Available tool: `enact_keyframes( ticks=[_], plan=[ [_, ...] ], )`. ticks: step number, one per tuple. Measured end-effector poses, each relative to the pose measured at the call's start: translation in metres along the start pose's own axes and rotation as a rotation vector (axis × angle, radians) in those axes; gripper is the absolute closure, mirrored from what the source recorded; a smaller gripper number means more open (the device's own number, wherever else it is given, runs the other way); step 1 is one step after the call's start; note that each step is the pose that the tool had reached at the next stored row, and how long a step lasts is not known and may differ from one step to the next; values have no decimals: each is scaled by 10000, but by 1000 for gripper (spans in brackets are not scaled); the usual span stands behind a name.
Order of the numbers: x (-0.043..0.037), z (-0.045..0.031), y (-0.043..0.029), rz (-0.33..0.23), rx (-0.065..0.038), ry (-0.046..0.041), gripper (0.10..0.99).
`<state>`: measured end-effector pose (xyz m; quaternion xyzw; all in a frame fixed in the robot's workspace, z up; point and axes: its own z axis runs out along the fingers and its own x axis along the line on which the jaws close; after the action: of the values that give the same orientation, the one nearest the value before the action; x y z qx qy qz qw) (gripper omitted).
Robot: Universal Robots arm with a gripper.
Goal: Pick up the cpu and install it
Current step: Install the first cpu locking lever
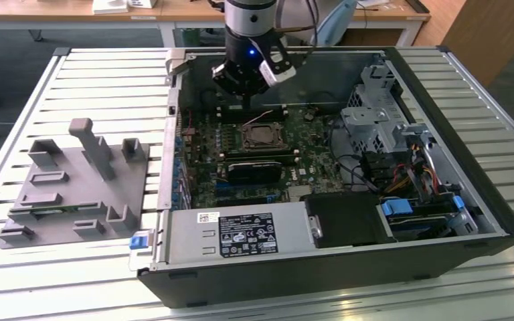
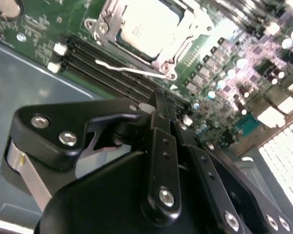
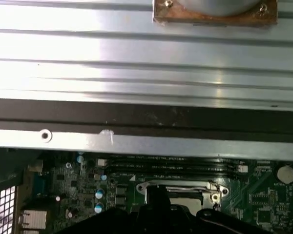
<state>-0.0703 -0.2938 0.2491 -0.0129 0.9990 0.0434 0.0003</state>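
- Slatted metal table (image 1: pixel 105 80) carries an open computer case (image 1: pixel 471 134), its green board facing up.
- Chip (image 2: pixel 149 24) sits in the board's socket (image 1: pixel 262 137), lid frame lying flat.
- Gripper (image 2: pixel 161 109) hovers above the socket, toward the case's far wall, fingers pressed together, holding nothing.

The exterior view looks down from high and well back at the open computer case (image 1: pixel 328 200), with the gripper (image 1: pixel 243 83) over its far side. The second wrist view sits close behind the gripper (image 2: pixel 161 114), facing the socket (image 2: pixel 146 29) just beyond it. The first wrist view, perhaps tilted outward, sees the same socket (image 3: pixel 178 192) and the slatted table (image 3: pixel 146 58) past it.
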Motion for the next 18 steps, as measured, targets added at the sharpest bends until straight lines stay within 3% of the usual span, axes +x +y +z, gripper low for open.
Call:
enact_keyframes(
  ticks=[8, 12, 18],
  plan=[
    [-83, 103, -11, -62, -9, 4, 980],
    [-111, 145, -15, -145, -112, 8, 980],
    [-169, 228, -13, -225, -44, 19, 980]
  ],
)
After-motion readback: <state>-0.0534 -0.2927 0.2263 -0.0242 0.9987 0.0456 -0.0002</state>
